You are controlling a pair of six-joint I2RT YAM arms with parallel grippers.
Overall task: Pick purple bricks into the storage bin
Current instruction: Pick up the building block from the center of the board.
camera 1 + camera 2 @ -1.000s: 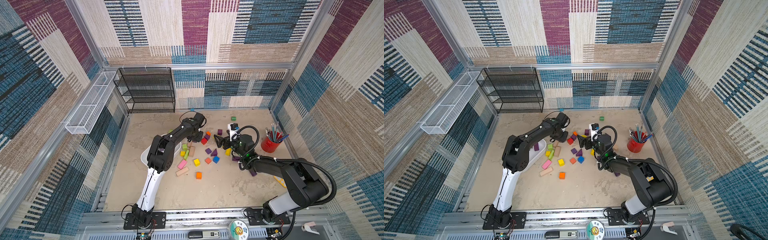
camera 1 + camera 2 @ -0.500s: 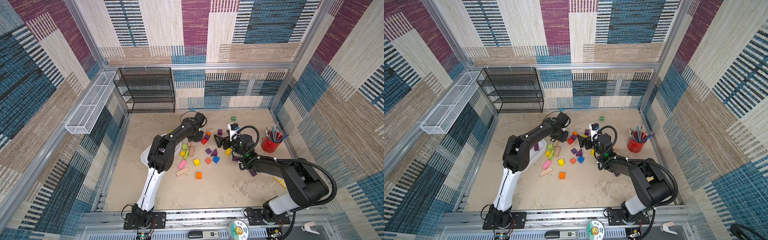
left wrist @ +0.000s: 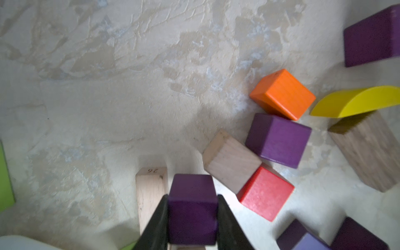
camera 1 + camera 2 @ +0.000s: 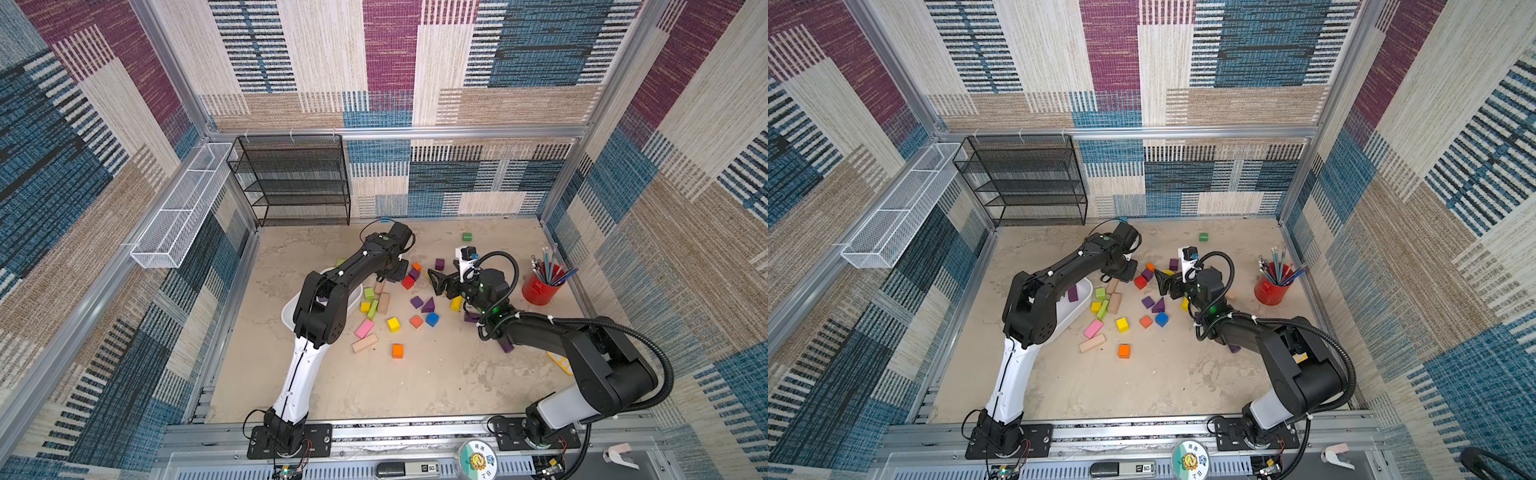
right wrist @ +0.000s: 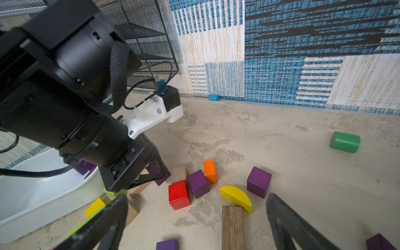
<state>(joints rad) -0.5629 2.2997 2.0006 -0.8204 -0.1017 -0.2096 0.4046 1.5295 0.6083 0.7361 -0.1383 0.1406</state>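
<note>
One purple brick (image 3: 192, 207) between the left jaws; one storage bin (image 4: 1079, 311).

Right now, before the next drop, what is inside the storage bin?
At least one purple brick lies inside the storage bin, toward its far end. The left arm covers most of the remaining interior, so any other bricks there cannot be seen.

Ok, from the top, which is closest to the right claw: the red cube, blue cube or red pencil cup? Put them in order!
In a top view, from the right gripper:
1. Red cube, just in front of its fingertips.
2. Blue cube, toward the robot's bases.
3. Red pencil cup, behind the wrist, by the wall.
</note>
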